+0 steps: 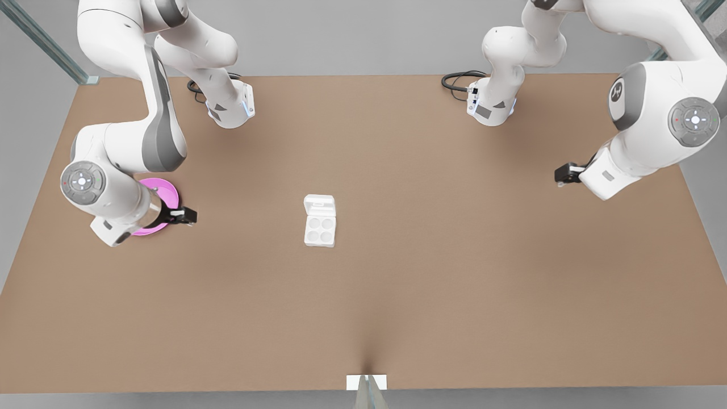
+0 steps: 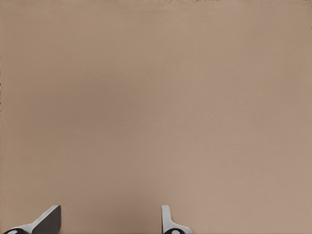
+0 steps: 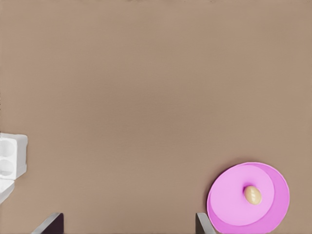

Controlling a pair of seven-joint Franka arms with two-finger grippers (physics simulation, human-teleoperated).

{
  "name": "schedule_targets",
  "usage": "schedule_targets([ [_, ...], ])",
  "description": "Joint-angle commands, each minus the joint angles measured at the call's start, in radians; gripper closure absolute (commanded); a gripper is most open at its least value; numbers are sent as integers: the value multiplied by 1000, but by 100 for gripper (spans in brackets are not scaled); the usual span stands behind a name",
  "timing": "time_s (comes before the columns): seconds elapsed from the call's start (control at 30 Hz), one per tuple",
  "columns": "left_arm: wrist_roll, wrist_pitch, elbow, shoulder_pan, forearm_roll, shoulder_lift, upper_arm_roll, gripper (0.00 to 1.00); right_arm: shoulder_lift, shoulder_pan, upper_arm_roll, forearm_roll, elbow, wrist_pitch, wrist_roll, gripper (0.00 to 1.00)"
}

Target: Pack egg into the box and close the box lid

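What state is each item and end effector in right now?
egg: resting in the pink dish, not packed.
box: all four wells empty.
box lid: open.
right end effector: open, beside the dish.
left end effector: open, over bare table.

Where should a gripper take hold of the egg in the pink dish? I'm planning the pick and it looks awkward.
Grip the egg across its narrow middle, coming straight down from above. It lies on its side in the pink dish, whose raised rim would probably block a sideways approach. The right gripper, open beside the dish, is nearest; the left gripper waits, open, far off.
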Motion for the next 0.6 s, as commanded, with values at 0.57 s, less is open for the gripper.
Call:
schedule_targets([
  [0.57,32,112,-3,-8,10,58,-1,0,-306,-329,9,6,-805,523,-172,0],
])
